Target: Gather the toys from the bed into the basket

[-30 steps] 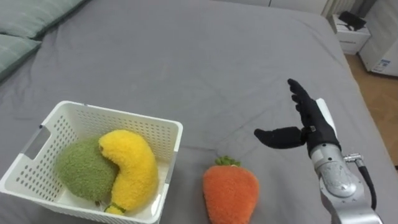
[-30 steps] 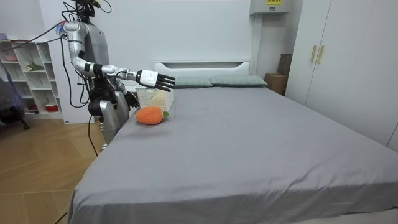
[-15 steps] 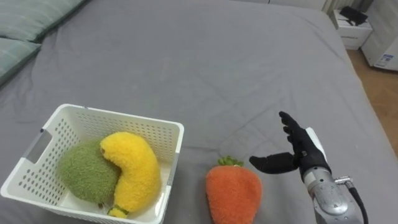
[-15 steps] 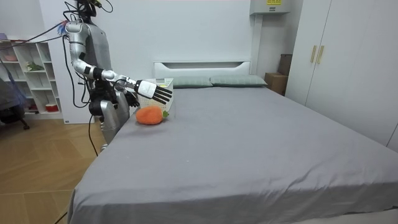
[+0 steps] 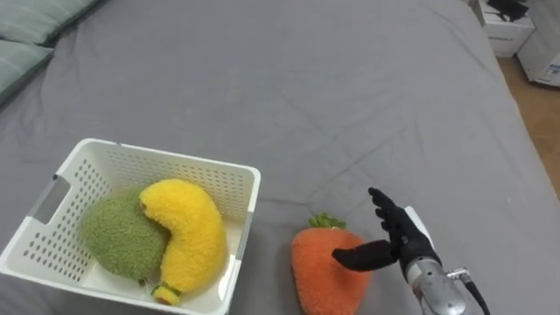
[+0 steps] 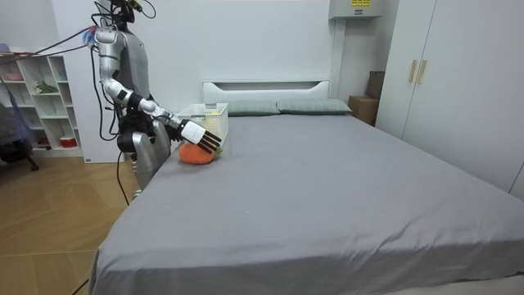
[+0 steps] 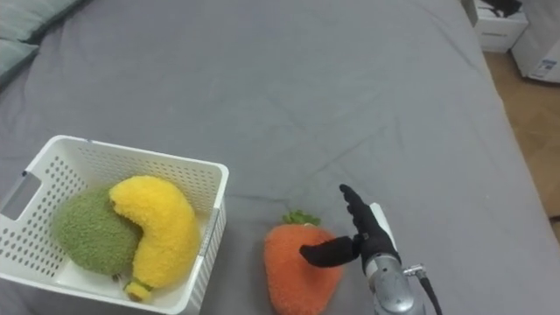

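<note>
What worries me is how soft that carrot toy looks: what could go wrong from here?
1. The right robot hand is open, its thumb at the side of the carrot toy; a shallow grasp could let the plush slip or roll.
2. The basket beside it already holds a banana toy and a green toy; the carrot may catch on the rim or sit too high and tumble out.

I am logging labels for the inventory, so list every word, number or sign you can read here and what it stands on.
Nothing can be read.
Yellow label on the white box high on the wall: too small to read.
White basket, plush carrot, grey bed: no print visible.
</note>
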Robot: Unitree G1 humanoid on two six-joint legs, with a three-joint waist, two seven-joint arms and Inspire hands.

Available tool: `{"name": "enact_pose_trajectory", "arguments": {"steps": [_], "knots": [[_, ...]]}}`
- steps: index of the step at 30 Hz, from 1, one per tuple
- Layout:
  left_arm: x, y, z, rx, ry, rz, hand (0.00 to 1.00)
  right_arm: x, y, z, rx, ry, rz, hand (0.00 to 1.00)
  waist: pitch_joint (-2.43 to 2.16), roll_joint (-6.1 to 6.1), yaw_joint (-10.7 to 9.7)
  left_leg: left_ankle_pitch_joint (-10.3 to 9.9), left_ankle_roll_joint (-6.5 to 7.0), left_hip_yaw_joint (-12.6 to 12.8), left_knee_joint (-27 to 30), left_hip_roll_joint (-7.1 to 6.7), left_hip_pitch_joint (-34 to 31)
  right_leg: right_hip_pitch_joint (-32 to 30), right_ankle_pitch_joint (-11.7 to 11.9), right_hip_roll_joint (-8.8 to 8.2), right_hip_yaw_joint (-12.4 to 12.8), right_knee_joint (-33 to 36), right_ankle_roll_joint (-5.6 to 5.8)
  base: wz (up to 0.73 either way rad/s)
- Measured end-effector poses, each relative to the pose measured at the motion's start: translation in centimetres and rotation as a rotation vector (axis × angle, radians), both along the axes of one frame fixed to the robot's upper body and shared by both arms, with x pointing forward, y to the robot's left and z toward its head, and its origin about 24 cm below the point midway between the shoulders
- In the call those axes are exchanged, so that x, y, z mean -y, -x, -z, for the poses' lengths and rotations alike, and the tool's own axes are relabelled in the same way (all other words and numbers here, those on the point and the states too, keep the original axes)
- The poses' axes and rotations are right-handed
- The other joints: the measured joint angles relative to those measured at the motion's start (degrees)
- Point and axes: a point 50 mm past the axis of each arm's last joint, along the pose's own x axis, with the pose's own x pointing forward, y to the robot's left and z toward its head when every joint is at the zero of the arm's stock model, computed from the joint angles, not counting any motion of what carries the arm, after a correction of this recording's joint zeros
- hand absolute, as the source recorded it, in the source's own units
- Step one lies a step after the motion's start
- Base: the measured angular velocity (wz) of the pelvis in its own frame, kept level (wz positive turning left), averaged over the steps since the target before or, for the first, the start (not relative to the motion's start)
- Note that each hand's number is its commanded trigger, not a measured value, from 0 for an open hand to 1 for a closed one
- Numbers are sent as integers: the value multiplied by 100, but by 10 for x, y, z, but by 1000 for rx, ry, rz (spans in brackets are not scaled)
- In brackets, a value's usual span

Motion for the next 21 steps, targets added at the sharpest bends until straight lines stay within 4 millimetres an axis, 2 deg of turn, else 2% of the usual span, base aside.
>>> {"name": "enact_pose_trajectory", "arguments": {"steps": [3, 6, 11, 16, 18, 19, 20, 21], "knots": [[2, -4, 1, 12, 16, -6, 0, -3, -2, 2, -5, -20, 2, 0, 26, 0, 19, 2, 2, 0, -11, -1, -96, -105, 0, -1, -5, -1, 0, 1], [4, -9, 1, 21, 31, -18, 0, -6, -9, 2, 4, -20, -14, 0, 100, 4, 5, 3, 3, 1, -22, -1, -143, -162, 0, 2, 3, -1, 0, 0], [4, -10, 1, 34, 52, -57, 0, -18, -8, 4, -8, -24, -74, 0, 111, 9, -9, 3, 3, -73, -24, -4, -232, -215, 0, 0, -81, -19, 0, 6], [4, -10, 1, 34, 48, -49, 0, -15, -9, 8, -34, -19, -84, 2, 100, -14, 6, 2, 3, -97, -23, -14, -254, -184, 0, -3, -120, -88, 1, 4], [3, -9, 1, 34, 44, -48, 0, -14, -9, 10, -45, -21, -89, 16, 89, -28, -8, 3, 1, -127, -17, -12, -261, -176, 0, 1, -146, -93, 0, 6], [3, -9, 1, 34, 44, -48, 0, -14, -8, 10, -47, -20, -89, 18, 85, -33, -7, 3, 1, -133, -15, -12, -261, -171, 0, 2, -151, -94, 0, 7], [3, -9, 1, 34, 43, -49, 0, -14, -8, 11, -51, -20, -89, 43, 82, -39, -10, 3, 0, -151, -11, -13, -246, -143, 0, 2, -170, -100, 0, 9], [3, -9, 1, 33, 43, -49, 0, -13, -7, 12, -60, -16, -89, 58, 80, -42, -21, 3, 0, -179, -11, -16, -215, -102, 0, 1, -199, -102, 0, 11]]}}
